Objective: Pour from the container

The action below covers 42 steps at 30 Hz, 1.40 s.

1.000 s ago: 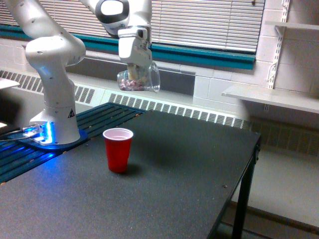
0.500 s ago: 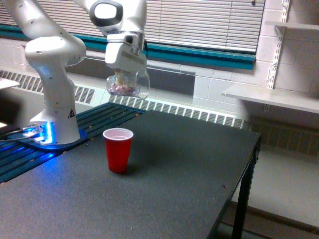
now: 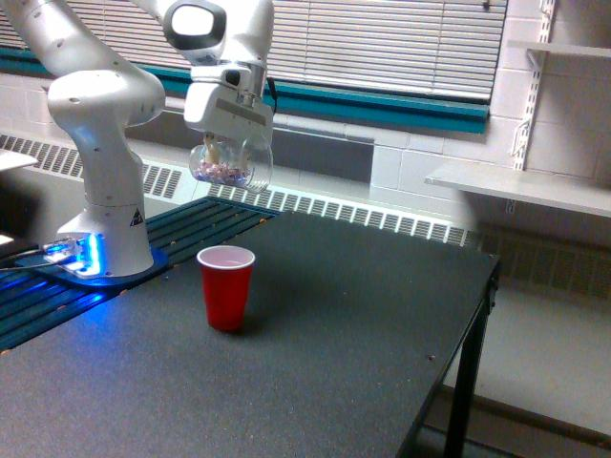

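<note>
Clamped on the clear container (image 3: 229, 162) with pinkish bits inside, the tool (image 3: 227, 143) has carried it toward the exterior view's left over the past second, now high above the red cup (image 3: 226, 286) on the tabletop (image 3: 334, 334), apparently lining up to pour.
</note>
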Available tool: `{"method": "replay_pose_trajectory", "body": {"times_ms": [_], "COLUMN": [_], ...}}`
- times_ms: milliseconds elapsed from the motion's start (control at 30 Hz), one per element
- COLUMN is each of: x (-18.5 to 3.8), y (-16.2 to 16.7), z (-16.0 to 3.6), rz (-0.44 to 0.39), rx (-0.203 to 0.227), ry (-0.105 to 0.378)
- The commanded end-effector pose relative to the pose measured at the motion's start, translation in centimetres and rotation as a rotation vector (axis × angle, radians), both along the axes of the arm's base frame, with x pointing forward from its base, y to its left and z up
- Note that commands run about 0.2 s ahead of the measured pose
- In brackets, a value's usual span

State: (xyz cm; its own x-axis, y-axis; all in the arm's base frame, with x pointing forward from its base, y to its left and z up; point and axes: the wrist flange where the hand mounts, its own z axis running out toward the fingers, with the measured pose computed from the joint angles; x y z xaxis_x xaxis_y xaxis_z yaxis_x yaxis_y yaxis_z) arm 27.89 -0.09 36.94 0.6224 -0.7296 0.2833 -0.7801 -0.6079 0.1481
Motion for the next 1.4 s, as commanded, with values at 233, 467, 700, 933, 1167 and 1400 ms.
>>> {"method": "replay_pose_trajectory", "body": {"times_ms": [233, 467, 700, 933, 1167, 1400], "x": [-1.2, -1.4, -1.5, -1.6, -1.9, -2.1], "y": [-1.0, -1.4, -1.9, -2.2, -2.7, -2.8], "z": [-1.9, -2.4, -2.9, -3.4, -3.8, -3.9], "rz": [-0.072, -0.084, -0.077, -0.085, -0.084, -0.077], "rx": [0.015, 0.024, 0.028, 0.028, 0.023, 0.031], "ry": [0.071, 0.099, 0.129, 0.155, 0.187, 0.208]}}
